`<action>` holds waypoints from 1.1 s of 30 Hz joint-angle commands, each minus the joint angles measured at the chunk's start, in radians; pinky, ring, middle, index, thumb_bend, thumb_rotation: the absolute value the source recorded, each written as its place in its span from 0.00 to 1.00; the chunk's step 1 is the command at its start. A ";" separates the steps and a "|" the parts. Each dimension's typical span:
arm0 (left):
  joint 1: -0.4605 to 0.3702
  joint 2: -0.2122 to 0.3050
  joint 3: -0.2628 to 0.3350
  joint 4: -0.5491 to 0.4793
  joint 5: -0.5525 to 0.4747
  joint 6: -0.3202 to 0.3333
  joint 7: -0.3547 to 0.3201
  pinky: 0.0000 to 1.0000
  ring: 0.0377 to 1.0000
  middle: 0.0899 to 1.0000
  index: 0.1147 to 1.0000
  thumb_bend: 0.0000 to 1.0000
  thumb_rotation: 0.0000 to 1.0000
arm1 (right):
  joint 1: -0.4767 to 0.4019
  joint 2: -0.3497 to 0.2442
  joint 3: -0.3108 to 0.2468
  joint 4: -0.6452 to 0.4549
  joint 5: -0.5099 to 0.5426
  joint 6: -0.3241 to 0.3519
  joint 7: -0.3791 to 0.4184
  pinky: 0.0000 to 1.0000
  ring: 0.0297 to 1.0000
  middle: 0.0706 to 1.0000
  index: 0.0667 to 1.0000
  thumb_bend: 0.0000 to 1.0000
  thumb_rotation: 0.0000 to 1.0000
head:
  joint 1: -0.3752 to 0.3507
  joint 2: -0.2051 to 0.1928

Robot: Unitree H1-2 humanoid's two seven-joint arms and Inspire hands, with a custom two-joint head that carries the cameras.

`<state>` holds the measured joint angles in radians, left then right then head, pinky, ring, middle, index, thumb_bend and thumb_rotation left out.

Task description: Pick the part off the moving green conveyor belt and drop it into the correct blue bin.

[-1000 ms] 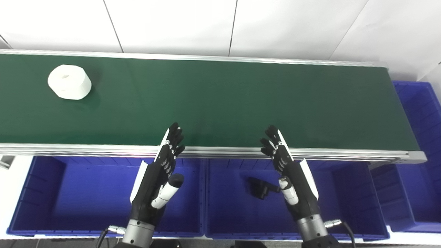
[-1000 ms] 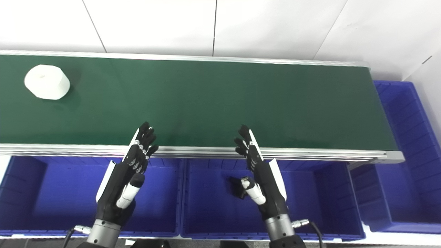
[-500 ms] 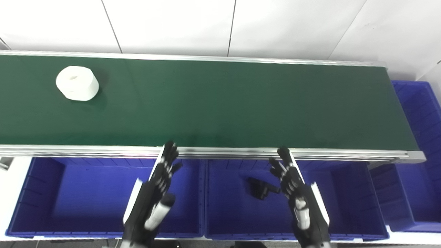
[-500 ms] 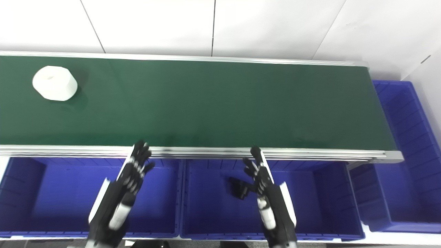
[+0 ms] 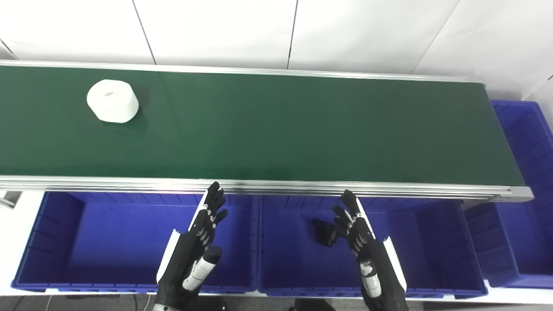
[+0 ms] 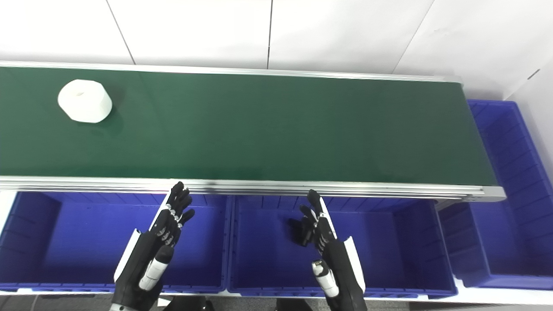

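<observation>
Well apart, white part [image 5: 112, 101] seemingly far left of both hands' fingers [image 5: 214, 199]

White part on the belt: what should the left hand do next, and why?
Probably lift the left hand over the belt's near rail and wait, open. The white part lies far to the left on the green belt, out of its grasp, while both open hands hang over the blue bins; the right hand is farther off.

Before me: one green conveyor belt [image 5: 302, 125] with aluminium side rails [image 5: 302, 188], running left to right. Lying directly on it: one white cylindrical part [image 5: 112, 101], upright, shallow hole in its top, near the belt's left end and far edge.
</observation>
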<state>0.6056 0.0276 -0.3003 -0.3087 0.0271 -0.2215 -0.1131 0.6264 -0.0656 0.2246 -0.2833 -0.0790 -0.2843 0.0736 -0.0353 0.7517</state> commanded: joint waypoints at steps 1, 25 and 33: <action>-0.006 -0.009 0.001 -0.006 0.010 -0.046 0.010 0.94 0.99 1.00 1.00 0.91 0.85 | -0.005 0.002 -0.005 -0.013 0.009 -0.059 -0.003 0.93 0.95 0.99 1.00 0.94 1.00 | 0.007 -0.005; -0.073 -0.033 -0.002 0.210 0.011 -0.200 0.014 0.91 0.96 0.98 0.96 0.96 0.80 | -0.072 -0.020 -0.028 0.191 0.035 -0.177 0.004 0.95 0.96 1.00 1.00 0.94 1.00 | 0.122 -0.238; -0.089 -0.045 -0.005 0.242 0.014 -0.223 0.016 0.87 0.93 0.95 0.92 0.92 0.79 | -0.081 -0.023 -0.041 0.201 0.048 -0.163 0.008 0.97 0.97 1.00 1.00 0.95 1.00 | 0.152 -0.259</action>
<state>0.5126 -0.0102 -0.3013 -0.0519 0.0301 -0.3973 -0.1010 0.5422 -0.0851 0.1881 -0.0659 -0.0471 -0.4025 0.0769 0.1165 0.4924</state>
